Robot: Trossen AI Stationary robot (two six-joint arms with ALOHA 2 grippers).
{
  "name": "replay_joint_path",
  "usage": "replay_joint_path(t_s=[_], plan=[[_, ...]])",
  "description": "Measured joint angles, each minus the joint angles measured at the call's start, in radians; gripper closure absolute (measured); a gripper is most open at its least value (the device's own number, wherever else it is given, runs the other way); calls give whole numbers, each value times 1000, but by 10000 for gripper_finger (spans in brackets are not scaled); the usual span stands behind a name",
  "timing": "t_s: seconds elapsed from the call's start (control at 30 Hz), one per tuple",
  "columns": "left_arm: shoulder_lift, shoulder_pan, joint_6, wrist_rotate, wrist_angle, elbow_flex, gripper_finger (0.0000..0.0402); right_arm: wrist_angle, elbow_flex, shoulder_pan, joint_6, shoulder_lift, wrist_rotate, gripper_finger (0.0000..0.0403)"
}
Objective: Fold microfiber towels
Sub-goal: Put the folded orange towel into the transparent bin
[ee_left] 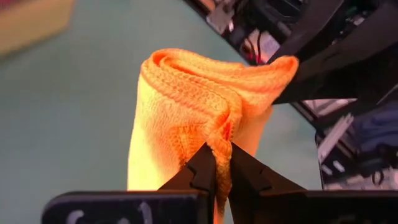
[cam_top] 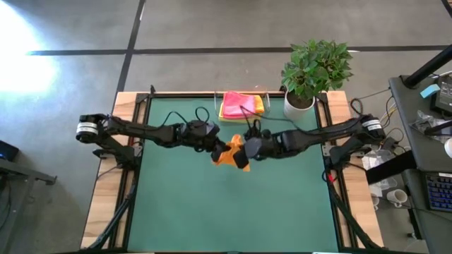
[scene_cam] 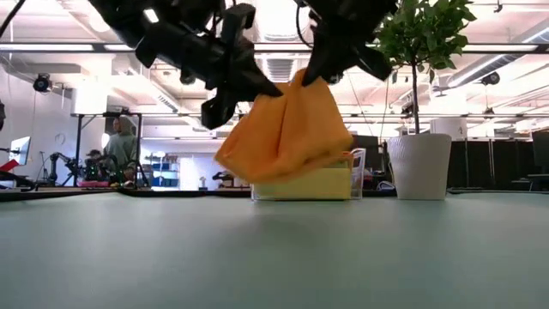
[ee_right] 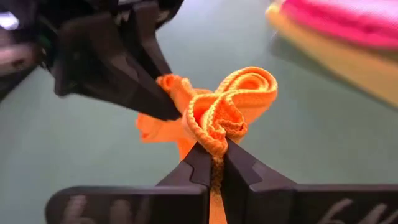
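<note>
Left gripper [ee_left: 221,163] pinches one edge of an orange towel [cam_top: 234,154]; right gripper [ee_right: 216,163] pinches another edge just beside it. Towel hangs between and below both grippers, clear of the green mat [cam_top: 233,212]. Pink towel [cam_top: 239,104] lies on a yellow one [cam_top: 258,107] beyond the grippers.

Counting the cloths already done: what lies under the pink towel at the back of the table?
A yellow towel shows under the pink towel; anything beneath that is covered.
</note>
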Motion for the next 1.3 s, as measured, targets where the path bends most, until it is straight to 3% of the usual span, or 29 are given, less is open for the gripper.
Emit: replay_joint_path(t_s=[0.43, 0.8, 0.97, 1.3], plan=[[-11, 107, 104, -121, -5, 122, 392, -32, 21, -191, -176, -99, -34, 394], [-11, 209, 180, -206, -52, 215, 392, -33, 83, -380, -361, -114, -66, 394], [-10, 259, 177, -272, -48, 223, 392, -40, 136, -460, -424, -87, -130, 394], [-5, 289, 173, -287, -43, 268, 392, -150, 238, -503, -490, -73, -160, 394]])
